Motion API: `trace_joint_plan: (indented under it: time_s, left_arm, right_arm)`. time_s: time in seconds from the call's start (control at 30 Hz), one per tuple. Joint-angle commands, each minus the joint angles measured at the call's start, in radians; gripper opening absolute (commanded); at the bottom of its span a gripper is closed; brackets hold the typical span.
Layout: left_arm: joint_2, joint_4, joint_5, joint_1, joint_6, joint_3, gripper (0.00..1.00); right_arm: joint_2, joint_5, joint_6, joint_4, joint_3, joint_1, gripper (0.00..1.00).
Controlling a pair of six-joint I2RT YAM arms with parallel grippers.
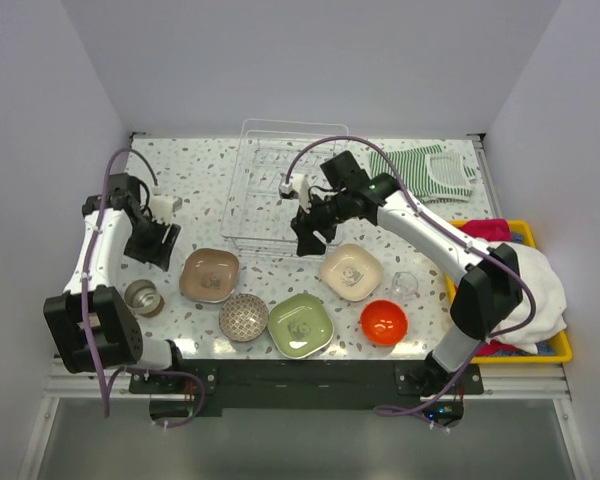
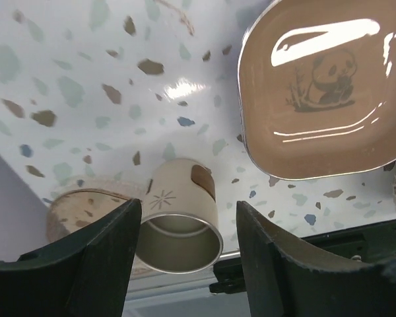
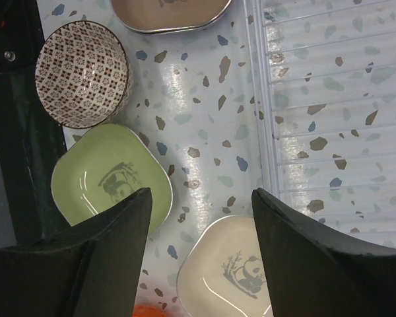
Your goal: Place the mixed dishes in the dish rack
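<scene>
Yellow tray (image 1: 552,354) holds cloths (image 1: 538,285); dishes (image 1: 300,325) sit outside the dish rack (image 1: 270,190).

Top wide; wrists close, downward, sharing brown plate (image 2: 323,92).

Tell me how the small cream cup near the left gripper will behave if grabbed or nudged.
The cream cup looks small and thin-walled, so probably light and easily tipped. Its round side would likely roll once it is down. It seems to stand on the table top, so a push may rock it.
</scene>
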Motion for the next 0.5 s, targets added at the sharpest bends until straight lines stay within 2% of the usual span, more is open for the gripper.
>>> trace_joint_plan:
  time_s: [0.0, 0.23, 0.47]
  left_arm:
    - [-0.076, -0.098, 0.010, -0.022, -0.017, 0.133, 0.63]
    - [-0.162, -0.227, -0.006, -0.024, 0.037, -0.048, 0.60]
    - [-0.168, -0.140, -0.059, -0.022, 0.008, -0.149, 0.59]
  right_arm:
    - [-0.063, -0.002, 0.011, 0.049, -0.030, 0.001, 0.66]
    - [-0.050, -0.003, 0.006, 0.053, -0.031, -0.001, 0.66]
    - [-0.033, 0.009, 0.026, 0.045, -0.005, 0.001, 0.66]
